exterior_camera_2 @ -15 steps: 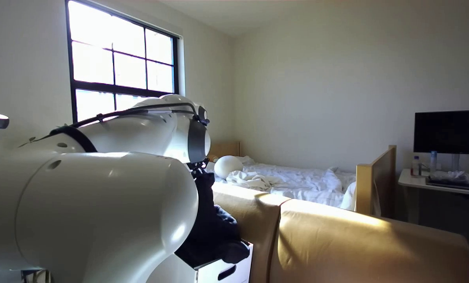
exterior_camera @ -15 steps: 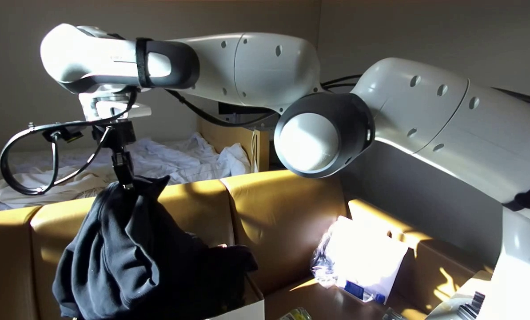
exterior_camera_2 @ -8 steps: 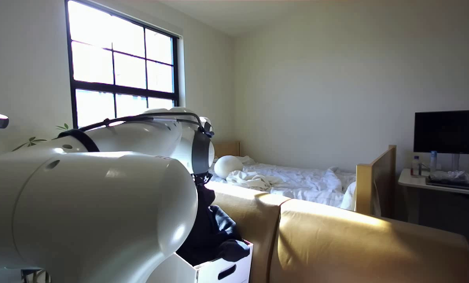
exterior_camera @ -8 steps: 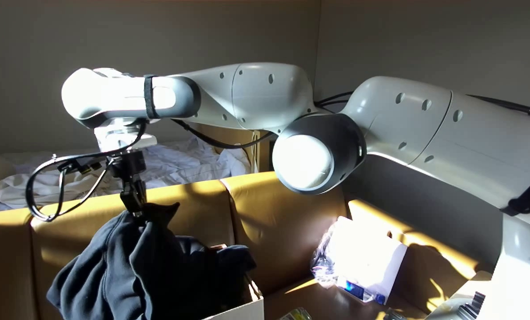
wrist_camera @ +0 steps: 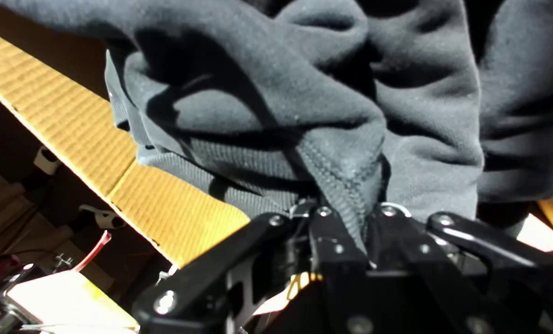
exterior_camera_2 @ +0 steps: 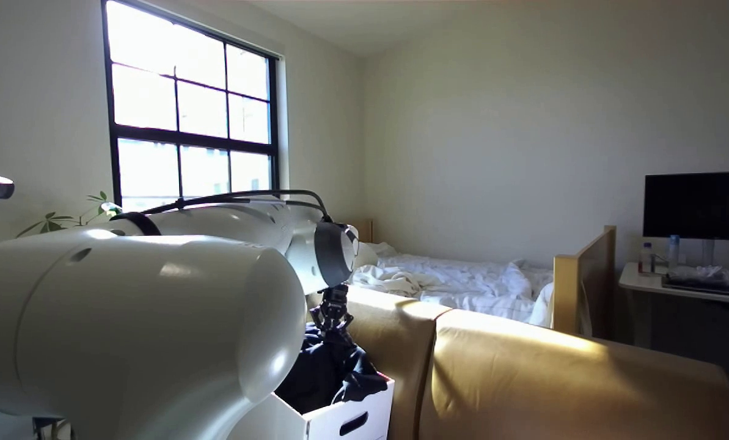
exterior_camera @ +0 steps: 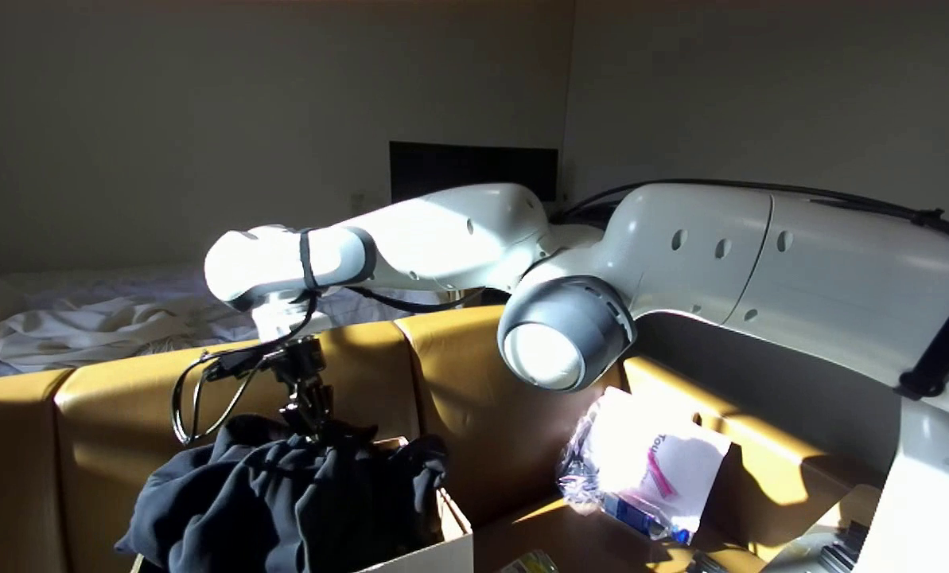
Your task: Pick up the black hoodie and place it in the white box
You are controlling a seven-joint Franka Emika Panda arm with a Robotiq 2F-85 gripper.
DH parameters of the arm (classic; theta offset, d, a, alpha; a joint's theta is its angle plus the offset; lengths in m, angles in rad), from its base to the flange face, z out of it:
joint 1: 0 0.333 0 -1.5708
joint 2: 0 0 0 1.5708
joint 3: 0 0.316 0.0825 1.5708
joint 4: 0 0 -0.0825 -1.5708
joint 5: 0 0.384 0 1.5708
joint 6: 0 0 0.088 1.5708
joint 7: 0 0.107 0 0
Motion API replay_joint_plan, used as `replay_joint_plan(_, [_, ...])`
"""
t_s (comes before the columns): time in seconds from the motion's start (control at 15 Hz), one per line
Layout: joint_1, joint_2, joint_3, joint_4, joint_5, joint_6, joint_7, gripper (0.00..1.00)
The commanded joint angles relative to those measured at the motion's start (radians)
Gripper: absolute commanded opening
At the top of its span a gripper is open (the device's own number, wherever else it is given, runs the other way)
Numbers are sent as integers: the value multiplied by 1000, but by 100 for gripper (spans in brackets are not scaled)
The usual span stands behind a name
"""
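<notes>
The black hoodie point(exterior_camera: 259, 509) lies bunched in and above the opening of the white box point(exterior_camera: 426, 557), its folds rising over the rim. In an exterior view, part of the hoodie point(exterior_camera_2: 321, 370) rests over the near end of the box point(exterior_camera_2: 324, 421), above the handle hole. My gripper point(exterior_camera: 313, 434) points down at the top of the heap, shut on a pinch of fabric. The wrist view shows a seamed, ribbed edge of cloth between the fingers of the gripper point(wrist_camera: 356, 215), with the box's cardboard inner wall point(wrist_camera: 77, 120) beside it. The box floor is hidden under the hoodie.
A tan sofa point(exterior_camera: 514, 422) stands behind the box, its backrest close to the gripper. A white package point(exterior_camera: 665, 461) with clear plastic lies on the seat to the right. Beyond the sofa is a bed point(exterior_camera_2: 456, 275) with white bedding.
My gripper has come down and moved right in an exterior view with the hoodie in its hold. The hanging fabric has sunk and bunched up over the box.
</notes>
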Motion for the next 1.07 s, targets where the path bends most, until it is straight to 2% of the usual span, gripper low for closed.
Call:
replay_joint_plan(0.0, [41,-52,-218,-243,272,26,-2,7])
replay_joint_plan(0.07, [50,-52,-233,-291,333,26,-2,6])
replay_joint_plan(0.2, [41,-37,-147,-316,370,78,-17,7])
replay_joint_plan(0.33, [77,-61,-110,-398,430,184,-74,6])
replay_joint_plan(0.4, [100,-76,-99,-439,450,236,-85,38])
replay_joint_plan(0.47, [128,-96,-97,-485,458,273,-85,40])
replay_joint_plan(0.6, [192,-138,-126,-563,433,301,-54,51])
replay_joint_plan(0.87, [333,-268,-279,-706,312,285,-20,77])
replay_joint_plan(1.0, [380,-306,-359,-684,218,221,-28,89])
